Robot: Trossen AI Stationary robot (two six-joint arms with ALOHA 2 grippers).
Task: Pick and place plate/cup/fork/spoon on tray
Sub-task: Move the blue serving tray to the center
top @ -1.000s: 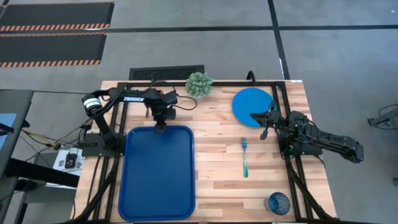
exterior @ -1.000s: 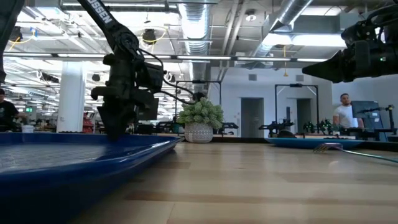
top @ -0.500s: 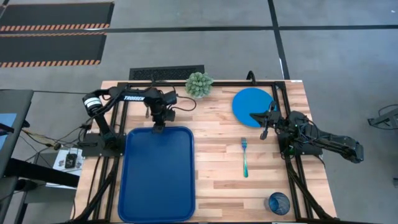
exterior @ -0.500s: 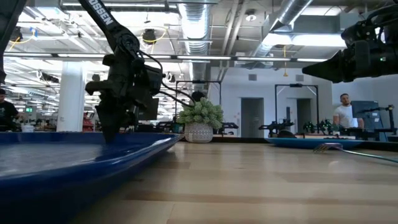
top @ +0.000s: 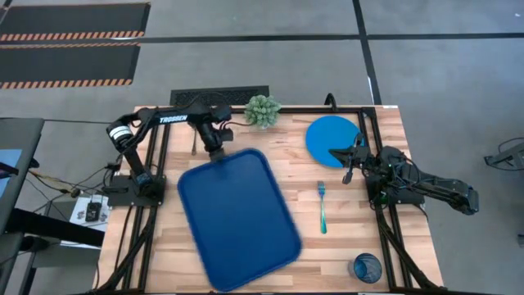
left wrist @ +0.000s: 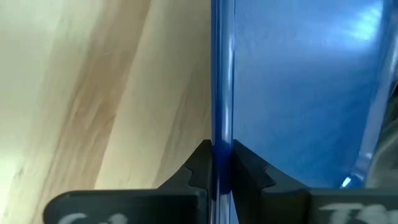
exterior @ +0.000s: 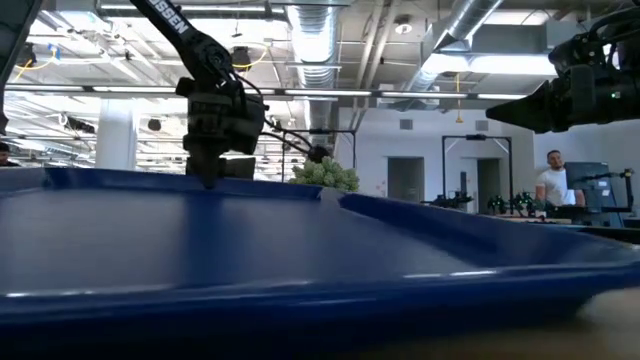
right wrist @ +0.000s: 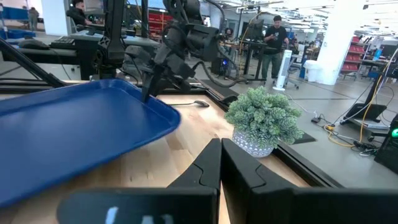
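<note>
Left gripper [top: 214,150] was clamped on the tray [top: 239,220] rim near the middle of its far short edge; tray ran diagonally toward lower right, frame centre. Fork [top: 322,206] lay just right of it, nearer the right gripper [top: 348,156], fingers together, at the plate [top: 332,139].

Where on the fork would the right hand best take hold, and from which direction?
Grip the fork across its teal handle, coming straight down from above. It lies flat on the table with clear wood on both sides, so the fingers can straddle the slim handle. The right hand hovers by the plate, just beyond the tines. The handle looks a longer, easier target than the tines.
</note>
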